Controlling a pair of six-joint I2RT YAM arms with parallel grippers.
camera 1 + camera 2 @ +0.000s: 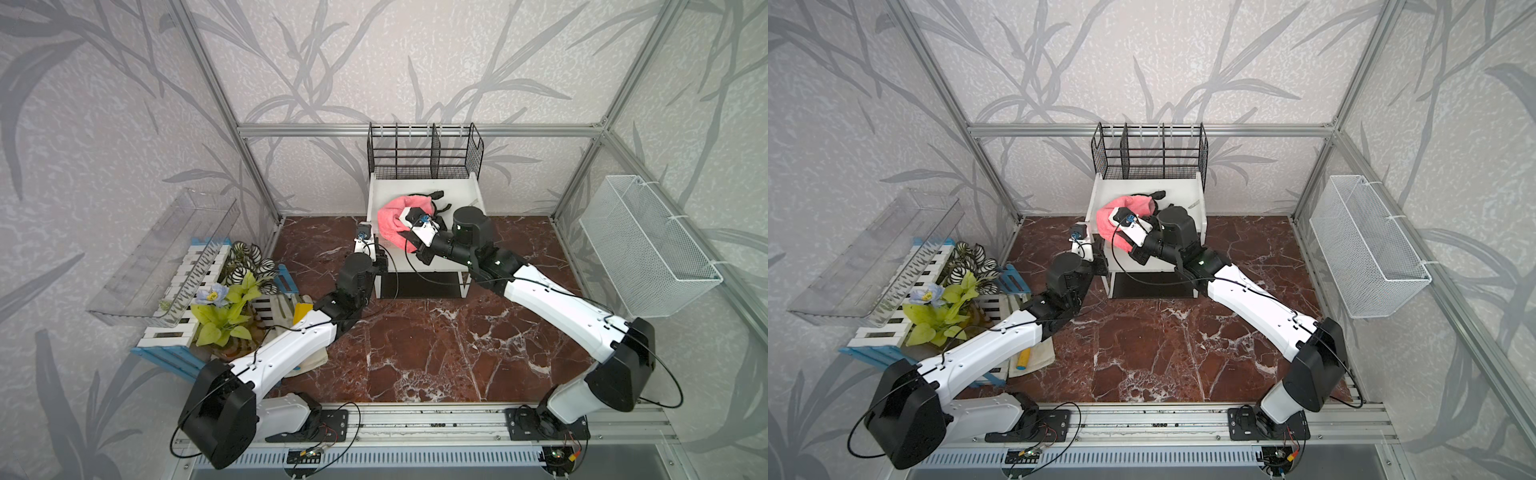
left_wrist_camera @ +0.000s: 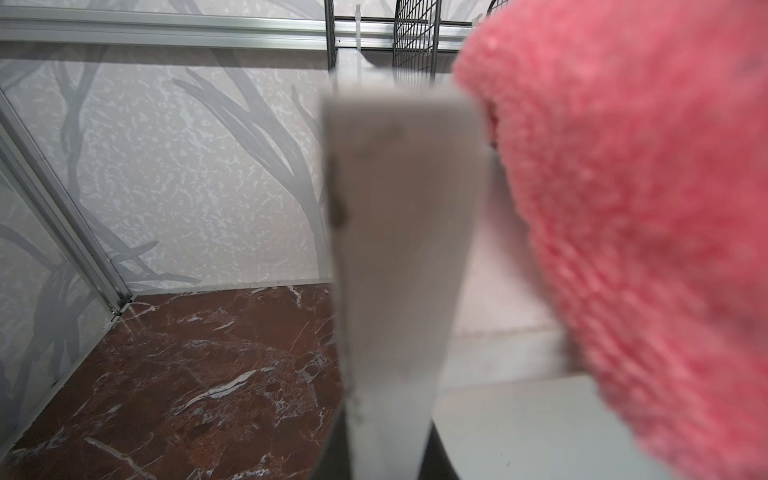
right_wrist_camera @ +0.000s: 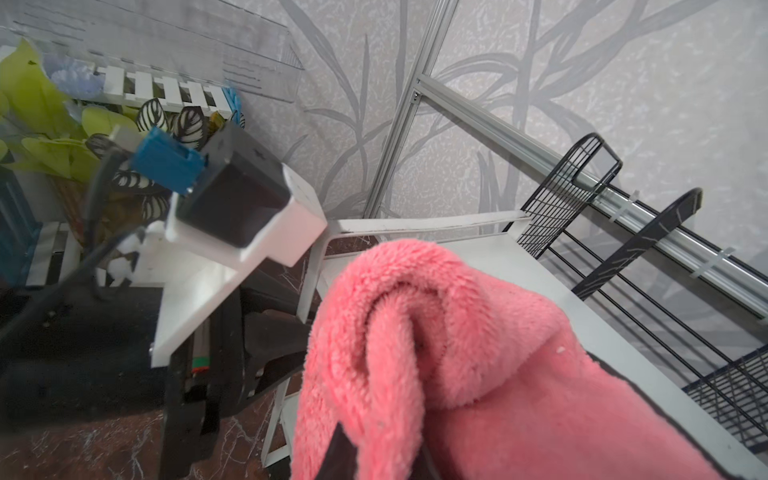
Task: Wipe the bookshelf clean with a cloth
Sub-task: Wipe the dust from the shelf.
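left claw [image 1: 381, 261] pinches the near left side of the bookshelf [image 1: 465, 195], steadying it. farther in, right claw [image 3: 386, 461] is clamped on the bunched cloth [image 1: 392, 220] lying on top of it. soft, light and floppy, the cloth probably wipes best gripped by a thick fold and pressed flat.

Bright, even light; both top views bow at edges; soft pink terry cloth [image 2: 631, 249] and white board bookshelf [image 2: 395, 249] blur up close.
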